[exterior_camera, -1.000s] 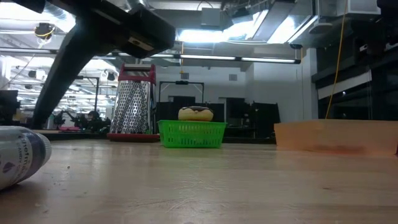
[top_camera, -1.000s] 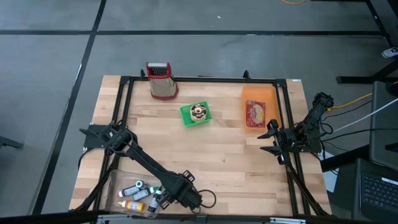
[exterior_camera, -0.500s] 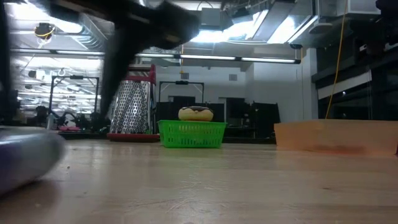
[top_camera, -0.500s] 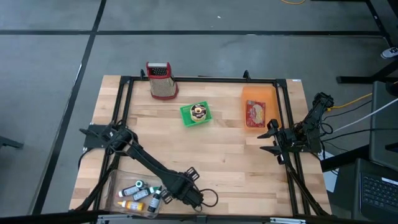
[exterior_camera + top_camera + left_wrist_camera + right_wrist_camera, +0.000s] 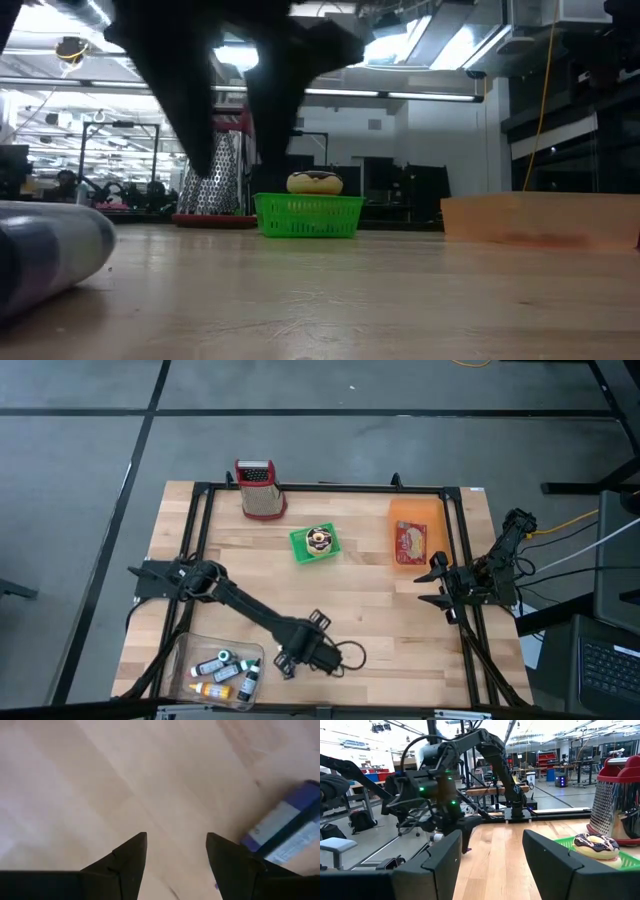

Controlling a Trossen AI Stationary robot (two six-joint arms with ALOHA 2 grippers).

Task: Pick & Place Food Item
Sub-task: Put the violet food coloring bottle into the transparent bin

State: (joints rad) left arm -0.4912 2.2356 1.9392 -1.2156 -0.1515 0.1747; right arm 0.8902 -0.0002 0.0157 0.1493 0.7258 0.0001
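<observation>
A chocolate-glazed donut sits in a small green basket at the table's far middle; the low view shows the donut over the basket's rim. My left gripper hangs open, pointing down over bare wood near the front middle, far from the basket. Nothing is between its fingers, which show dark in the low view. A blue-and-white bottle lies on its side just beside it. My right gripper waits open at the table's right edge, pointing level across the table.
A clear tray with several small bottles stands at the near left, one bottle at its right edge. A red-topped grater stands at the back left. An orange bin with a red packet in it stands at the back right.
My left gripper has moved away from the tray toward the table's right edge and risen a little, staying open. The bottle lying beside it has rolled a little on the table.
</observation>
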